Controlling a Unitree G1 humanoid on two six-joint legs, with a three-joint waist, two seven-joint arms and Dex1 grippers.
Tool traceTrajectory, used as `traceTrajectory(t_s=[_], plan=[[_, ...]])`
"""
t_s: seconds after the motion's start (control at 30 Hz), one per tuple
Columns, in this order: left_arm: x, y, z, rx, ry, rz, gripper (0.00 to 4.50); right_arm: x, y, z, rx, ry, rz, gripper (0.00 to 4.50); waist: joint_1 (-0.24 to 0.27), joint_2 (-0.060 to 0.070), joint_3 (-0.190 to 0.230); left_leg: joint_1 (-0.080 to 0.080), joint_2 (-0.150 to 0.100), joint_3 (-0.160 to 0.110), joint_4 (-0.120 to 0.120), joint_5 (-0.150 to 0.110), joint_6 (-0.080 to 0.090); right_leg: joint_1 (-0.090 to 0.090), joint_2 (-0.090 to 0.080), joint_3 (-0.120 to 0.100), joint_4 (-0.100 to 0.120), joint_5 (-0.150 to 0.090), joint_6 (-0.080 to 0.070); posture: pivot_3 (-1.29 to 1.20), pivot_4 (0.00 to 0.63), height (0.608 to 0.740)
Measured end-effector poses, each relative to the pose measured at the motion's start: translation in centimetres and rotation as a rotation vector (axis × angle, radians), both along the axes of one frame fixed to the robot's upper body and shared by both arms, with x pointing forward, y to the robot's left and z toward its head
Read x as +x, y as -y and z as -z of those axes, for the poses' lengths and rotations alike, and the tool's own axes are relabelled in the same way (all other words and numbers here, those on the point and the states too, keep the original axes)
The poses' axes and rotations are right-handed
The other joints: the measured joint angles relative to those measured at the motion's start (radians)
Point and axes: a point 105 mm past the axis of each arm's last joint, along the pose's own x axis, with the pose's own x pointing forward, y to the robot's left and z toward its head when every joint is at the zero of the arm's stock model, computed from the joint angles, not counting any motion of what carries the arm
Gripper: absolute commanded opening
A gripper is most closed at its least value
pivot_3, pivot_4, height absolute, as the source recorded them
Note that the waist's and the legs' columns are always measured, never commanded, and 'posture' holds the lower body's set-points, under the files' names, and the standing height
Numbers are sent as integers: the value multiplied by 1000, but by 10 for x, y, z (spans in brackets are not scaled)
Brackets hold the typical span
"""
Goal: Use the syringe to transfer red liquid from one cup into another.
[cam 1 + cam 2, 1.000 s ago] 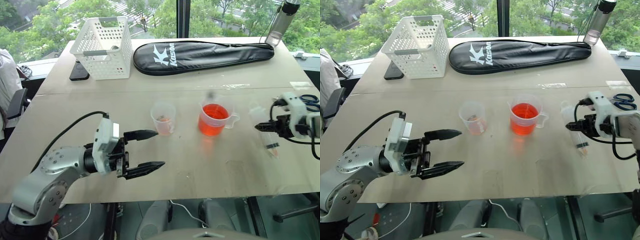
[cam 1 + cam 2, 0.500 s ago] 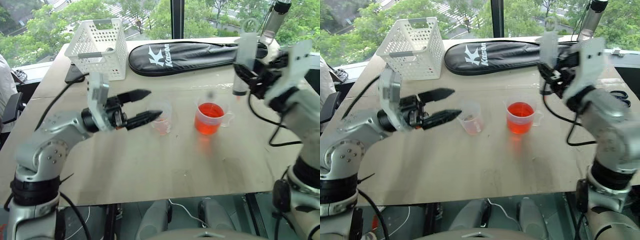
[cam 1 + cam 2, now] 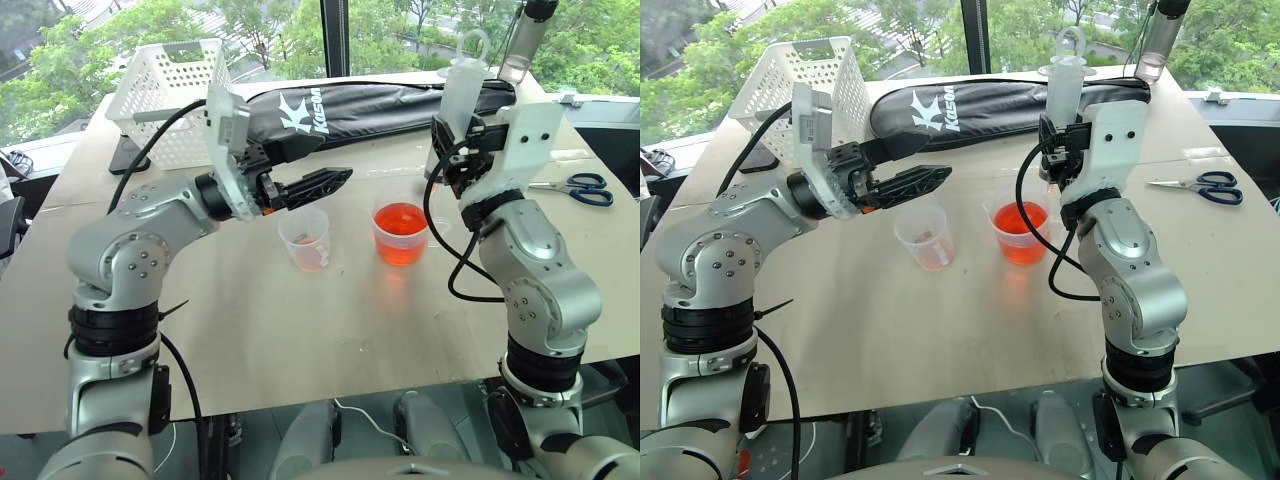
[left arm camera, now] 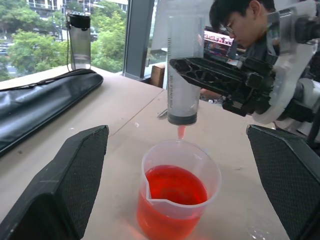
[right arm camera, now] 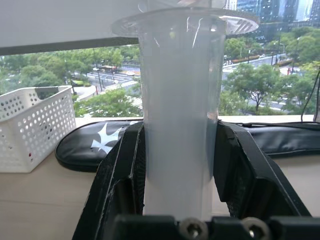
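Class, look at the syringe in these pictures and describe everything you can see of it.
The syringe is a large, clear plastic one with a thick translucent barrel, printed scale marks, a wide flange and a ring-topped plunger. It stands upright, tip down, with the right gripper shut around its barrel. Its short nozzle looks reddish and hangs just above the red liquid in the handled cup, not touching it. The barrel looks empty.

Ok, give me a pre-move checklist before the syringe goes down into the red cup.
1. Right gripper jaws clamped on the syringe barrel: ok.
2. Syringe upright, tip down: ok.
3. Tip above the handled cup mouth, not yet in the red liquid: ok.
4. Left gripper jaws open, holding nothing: ok.
5. Smaller cup upright beside the handled cup: ok.
6. Plunger fully pressed in: ok.
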Motion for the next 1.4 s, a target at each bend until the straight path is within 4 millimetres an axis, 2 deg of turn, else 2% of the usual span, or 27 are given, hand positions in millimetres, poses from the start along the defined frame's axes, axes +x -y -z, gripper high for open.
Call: traceTrajectory(t_s=[0.27, 0.37, 0.53, 0.63, 0.77, 0.87, 1.03, 1.13, 1.4], plan=[[4, 0, 5, 5, -19, -7, 4500, 3, 15, -7, -5, 31, 27, 1432, -2, 0, 0, 0, 0, 0, 0, 0, 0, 0, 0, 0, 0, 0, 0, 0, 150, 740], [5, -1, 6, 7, -19, -7, 4500, 1, 11, -11, 18, 41, -37, 1432, -2, 0, 0, 0, 0, 0, 0, 0, 0, 0, 0, 0, 0, 0, 0, 0, 150, 740], [8, -3, 8, 9, -31, -25, 4500, -7, -10, -10, 104, 20, -219, 1432, -3, 0, 0, 0, 0, 0, 0, 0, 0, 0, -1, 0, 0, 0, 0, 0, 150, 740], [8, -3, 8, 10, -29, -24, 4500, -9, -14, 5, 110, -13, -272, 1432, 0, -1, 0, 0, 0, -1, 0, 0, 0, 0, -1, -1, -1, 0, 0, 0, 150, 740], [9, -2, 8, 14, -27, -20, 4500, -1, -15, 38, 88, -81, -289, 1432, 1, -1, 0, 0, 0, 0, 0, 0, 0, 0, 0, 0, 0, 0, 0, 0, 150, 740], [8, -1, 7, 20, -32, -15, 4500, 5, -11, 50, 72, -84, -275, 1432, -1, -1, 0, 0, 0, 0, 0, 0, 0, 0, 0, 0, 0, 0, 0, 0, 150, 740], [10, 3, 2, 49, -34, 8, 4500, 9, -12, 57, 46, -60, -264, 1432, -3, -1, 0, 0, 0, 0, 0, 0, 0, 0, 0, 0, 0, 0, 0, 0, 150, 740], [13, 11, -3, 123, -27, 14, 4500, 9, -16, 59, 4, -36, -267, 1432, -3, -1, 0, 0, 0, 0, 0, 0, 0, 0, 3, 0, 0, 0, 0, 0, 150, 740], [42, 45, -26, 214, 32, -8, 4500, 7, -27, 68, -71, -1, -268, 1431, 1, -1, 0, 0, -1, 0, 1, 0, 0, 0, 4, 0, 0, 0, 0, 0, 150, 740]])
